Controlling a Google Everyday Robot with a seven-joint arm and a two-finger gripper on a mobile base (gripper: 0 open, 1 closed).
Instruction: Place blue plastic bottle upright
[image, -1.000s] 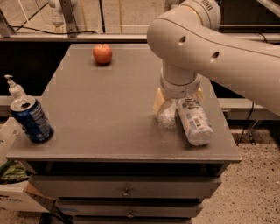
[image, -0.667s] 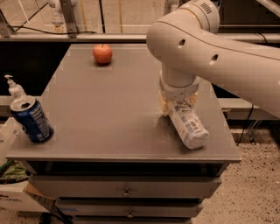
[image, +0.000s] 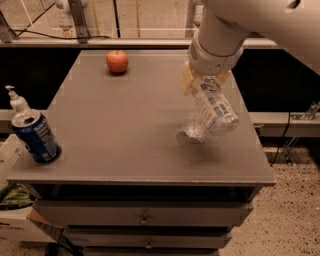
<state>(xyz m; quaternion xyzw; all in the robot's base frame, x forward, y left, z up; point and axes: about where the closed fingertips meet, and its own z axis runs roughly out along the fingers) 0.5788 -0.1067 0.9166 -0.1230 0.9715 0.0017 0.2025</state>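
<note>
As you look across the desk (image: 125, 150), you'll find the gripper (image: 205, 82) above its right half, toward the far side. It hangs off the thick white arm (image: 235, 25) that comes in from the top right.

The cream fingers (image: 186, 81) are clamped on the blue plastic bottle (image: 216, 107), one on each side of its upper end.

- **Bottle pose:** it is tilted, not upright. The upper end sits in the fingers and the lower end slants down toward the near right. You can read its pale blue-and-white label from here.
- **Unclear patch:** just left of the low end there's a smeared clear-and-white patch close to the desk surface. You can't tell which part of the bottle it is, or whether anything is touching the desk.

Other items you've got:

- **Apple:** a red apple (image: 117, 61) sits on the far side, left of centre, well apart from the gripper.
- **Can:** a dark blue can (image: 36, 136) stands at the near left corner with its top open.
- **Pump bottle:** a small white pump bottle (image: 15, 100) is just beyond the can at the left edge. You can't tell whether it stands on the desk or beside it.
- **Drawers:** the drawers (image: 144, 219) with small knobs run under the near edge.
- **Floor:** speckled floor (image: 290, 210) shows at the lower right.
</note>
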